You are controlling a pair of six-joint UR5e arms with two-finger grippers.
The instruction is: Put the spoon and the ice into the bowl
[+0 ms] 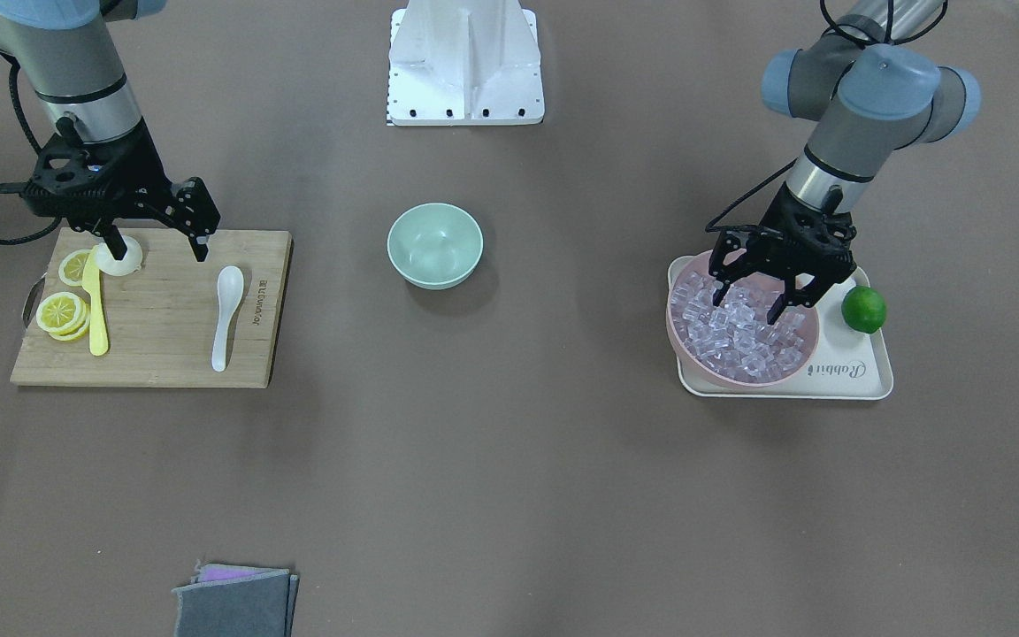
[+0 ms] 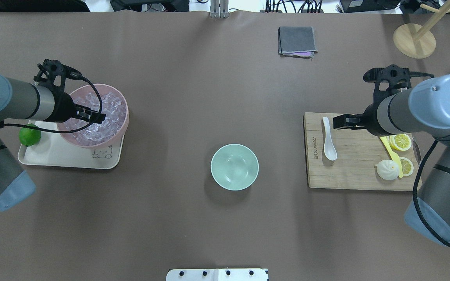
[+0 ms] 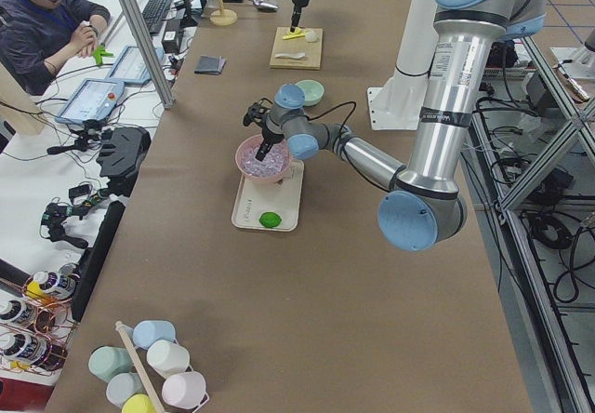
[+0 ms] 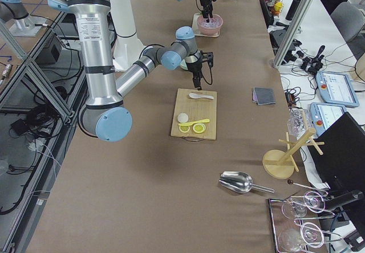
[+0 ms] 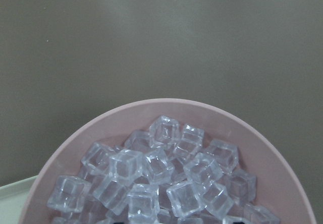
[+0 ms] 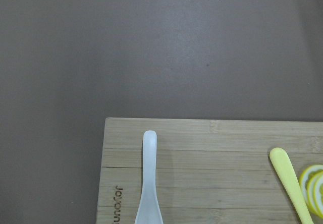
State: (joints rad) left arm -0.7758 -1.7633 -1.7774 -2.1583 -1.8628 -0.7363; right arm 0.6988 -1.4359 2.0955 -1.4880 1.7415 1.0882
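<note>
1. So far nothing is delivered: the bowl (image 1: 434,245) sits alone at centre frame in the front-facing view, and its inside is bare.
2. The spoon (image 1: 225,314) lies flat on the cutting board (image 1: 156,336) at the left of that view. It is near the board's right edge, with the scoop toward the top of the frame. Nothing grips it.
3. The right gripper (image 1: 157,250) hangs over the board's upper edge with its fingers spread wide and nothing held. One fingertip sits just up-left of the scoop. The other is over by the lemon slices (image 1: 63,311) and the yellow knife (image 1: 95,305).
4. The ice (image 1: 739,332) is heaped in the pink bowl (image 1: 674,336) at right of frame. That bowl stands on a cream tray (image 1: 854,376) with a lime (image 1: 863,309) beside it.
5. The left gripper (image 1: 747,308) is poised over the heap, fingers apart and no cube between them. I cannot tell whether the tips touch the cubes. The left wrist view shows only the pile below.
6. My judgement is that this is an early stage. Both arms are lined up on their targets, and neither has grasped. Both pickups, both carries to centre and both drops are left to do.
</note>
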